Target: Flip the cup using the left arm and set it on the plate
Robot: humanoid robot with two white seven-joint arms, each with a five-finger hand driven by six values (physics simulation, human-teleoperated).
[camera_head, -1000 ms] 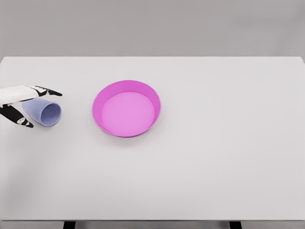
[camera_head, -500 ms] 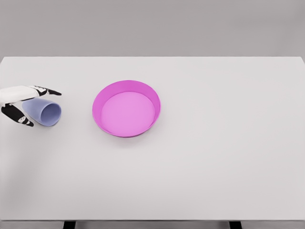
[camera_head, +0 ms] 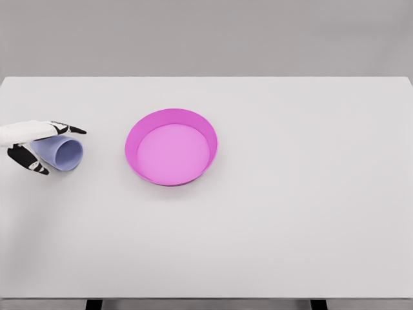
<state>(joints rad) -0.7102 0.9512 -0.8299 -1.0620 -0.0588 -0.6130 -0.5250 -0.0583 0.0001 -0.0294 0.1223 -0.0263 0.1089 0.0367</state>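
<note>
Cup (camera_head: 62,154), pale blue (on its side), mouth facing the plate (camera_head: 171,147).

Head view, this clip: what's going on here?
The left hand is closed around a pale blue cup lying on its side near the left edge of the white table, its open mouth facing right, toward the plate. Fingers run over the top of the cup, the thumb below it. The pink plate sits empty to the right, apart from the cup. The cup is not yet upright or on the plate. The right arm is out of view.
</note>
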